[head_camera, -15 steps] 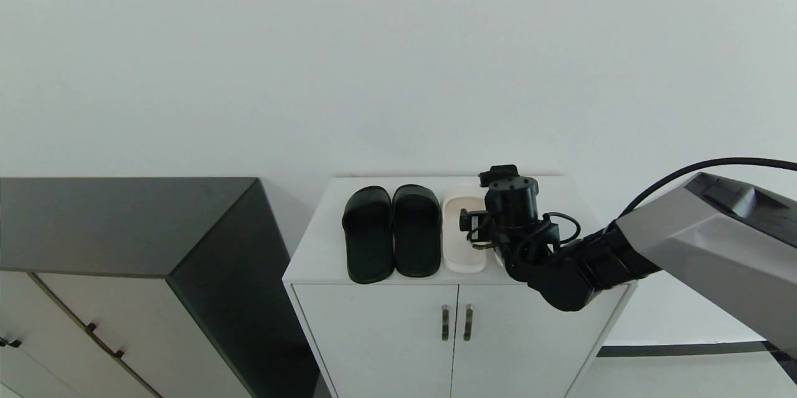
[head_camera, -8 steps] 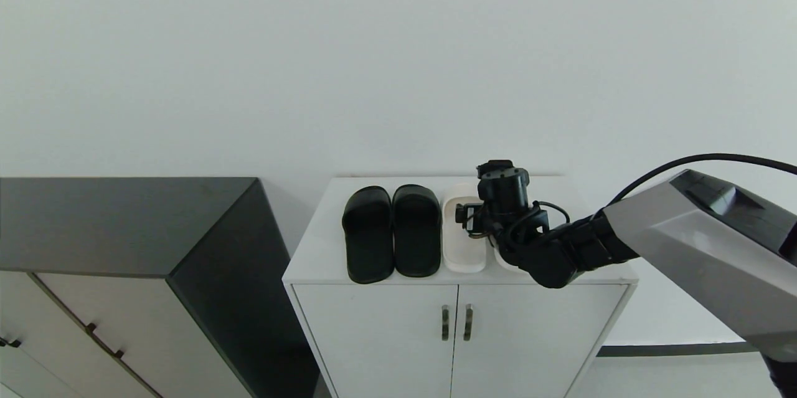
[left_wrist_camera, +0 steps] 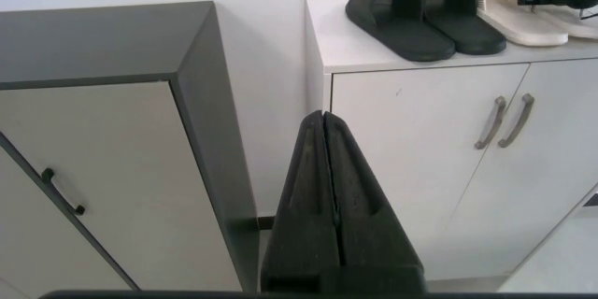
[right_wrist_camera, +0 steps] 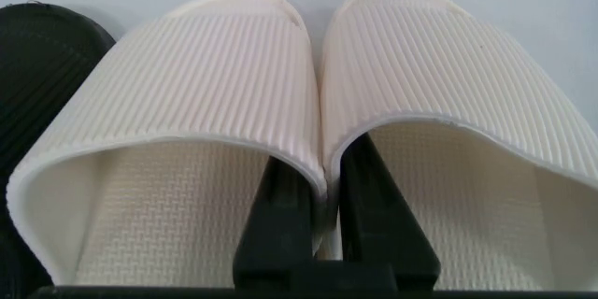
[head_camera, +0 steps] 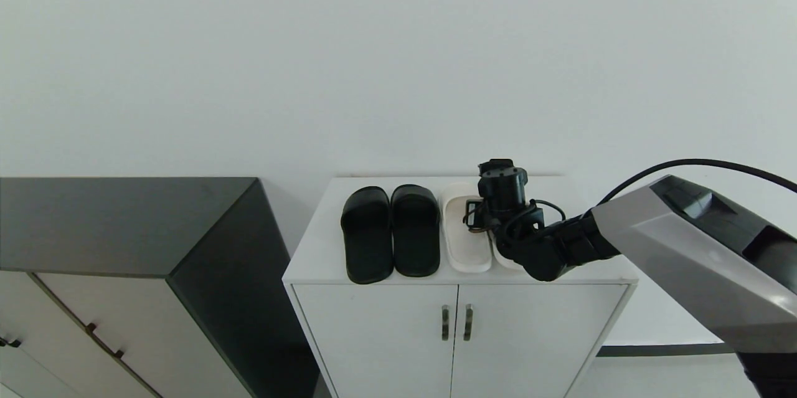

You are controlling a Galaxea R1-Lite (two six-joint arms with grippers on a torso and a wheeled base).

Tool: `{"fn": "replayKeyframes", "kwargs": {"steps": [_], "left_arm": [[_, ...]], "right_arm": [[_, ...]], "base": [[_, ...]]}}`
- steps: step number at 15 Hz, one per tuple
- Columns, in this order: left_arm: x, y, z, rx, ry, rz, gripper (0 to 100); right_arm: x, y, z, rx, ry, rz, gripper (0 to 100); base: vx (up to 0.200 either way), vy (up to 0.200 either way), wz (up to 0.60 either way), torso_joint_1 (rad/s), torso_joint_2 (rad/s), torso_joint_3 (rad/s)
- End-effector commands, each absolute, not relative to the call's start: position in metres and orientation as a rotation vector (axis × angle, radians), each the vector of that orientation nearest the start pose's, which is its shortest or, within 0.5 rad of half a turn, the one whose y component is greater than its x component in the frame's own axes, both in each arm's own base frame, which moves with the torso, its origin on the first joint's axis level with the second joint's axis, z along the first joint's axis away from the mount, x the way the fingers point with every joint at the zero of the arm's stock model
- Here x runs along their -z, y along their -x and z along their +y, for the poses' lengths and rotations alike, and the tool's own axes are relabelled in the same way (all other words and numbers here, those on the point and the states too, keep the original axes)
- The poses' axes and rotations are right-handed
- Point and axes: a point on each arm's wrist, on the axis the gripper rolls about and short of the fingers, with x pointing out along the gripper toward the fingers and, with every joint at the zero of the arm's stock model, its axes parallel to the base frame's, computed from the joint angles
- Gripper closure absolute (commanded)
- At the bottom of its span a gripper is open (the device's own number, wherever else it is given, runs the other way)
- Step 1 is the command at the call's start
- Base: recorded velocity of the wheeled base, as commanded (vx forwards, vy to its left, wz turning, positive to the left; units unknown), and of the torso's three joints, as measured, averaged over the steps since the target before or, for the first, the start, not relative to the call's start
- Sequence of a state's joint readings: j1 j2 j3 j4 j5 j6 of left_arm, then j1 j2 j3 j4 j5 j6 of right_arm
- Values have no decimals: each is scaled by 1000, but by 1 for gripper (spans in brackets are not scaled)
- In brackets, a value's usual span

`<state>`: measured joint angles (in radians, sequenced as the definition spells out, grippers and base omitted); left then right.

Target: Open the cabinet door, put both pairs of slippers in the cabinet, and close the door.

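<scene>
While both doors stay unopened, the white wall (head_camera: 398,61) backs everything. Dark grey sideboard (head_camera: 112,223) stands to the robot's left, pale drawer fronts below its top, close beside the cabinet (head_camera: 386,348) with a narrow gap between them.

Cabinet: white, two doors, both flush shut. Two upright metal handles (head_camera: 445,322) sit side by side at the centre seam.

Right arm (head_camera: 685,242) comes in from the robot's right, low across the right part of the cabinet top, covering most of the far cream slipper in the head view.

Black slippers (head_camera: 367,236): flat on the cabinet top, left of centre, side by side, toes toward the wall. Cream slippers (head_camera: 464,242): just to their right on the same top, side by side, straps touching.

Right gripper (right_wrist_camera: 327,206) is at the cream pair. One of its fingers (right_wrist_camera: 280,224) is under each strap, and they are pinched on the two adjoining strap edges between them.

Left gripper (left_wrist_camera: 323,126) hangs low in front of the gap between sideboard and cabinet, fingers pressed together, holding nothing.
</scene>
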<state>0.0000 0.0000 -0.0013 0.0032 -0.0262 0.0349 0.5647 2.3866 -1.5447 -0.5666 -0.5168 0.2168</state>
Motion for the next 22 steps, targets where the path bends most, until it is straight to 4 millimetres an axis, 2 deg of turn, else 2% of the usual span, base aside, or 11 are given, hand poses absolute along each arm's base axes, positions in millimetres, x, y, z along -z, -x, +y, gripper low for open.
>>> {"fn": "replayKeyframes", "kwargs": {"steps": [1,4,6,8,9,11,13,14,16,18,22], "left_arm": [[-76,23,-1,26,-35,3,100],[-76,23,-1,28,-35,1,100],[-75,23,-1,26,-35,3,100],[-76,23,-1,26,-35,3,100],[-75,23,-1,26,-35,4,100],[-75,23,-1,28,-35,3,100],[-76,23,-1,28,-35,1,100],[-76,23,-1,28,-35,3,100],[-76,23,-1,28,-35,3,100],[-76,23,-1,26,-35,3,100],[-75,23,-1,25,-11,1,100]], "right_arm": [[-115,-410,247,-22,-83,220,100],[-133,-386,241,-39,-79,225,100],[-152,-358,231,-54,-78,227,100],[-158,-331,227,-83,-63,247,100],[-161,-303,224,-131,-55,259,100],[-160,-263,220,-225,-44,269,100],[-162,-216,206,-394,-28,297,100],[-162,-200,199,-430,-14,305,100],[-159,-187,191,-447,2,316,100],[-158,-186,190,-448,6,319,100],[-152,-184,193,-456,21,338,100]], "base": [[0,0,0,0,0,0],[0,0,0,0,0,0],[0,0,0,0,0,0],[0,0,0,0,0,0],[0,0,0,0,0,0],[0,0,0,0,0,0],[0,0,0,0,0,0],[0,0,0,0,0,0],[0,0,0,0,0,0],[0,0,0,0,0,0],[-200,0,0,2,4,5]]}}
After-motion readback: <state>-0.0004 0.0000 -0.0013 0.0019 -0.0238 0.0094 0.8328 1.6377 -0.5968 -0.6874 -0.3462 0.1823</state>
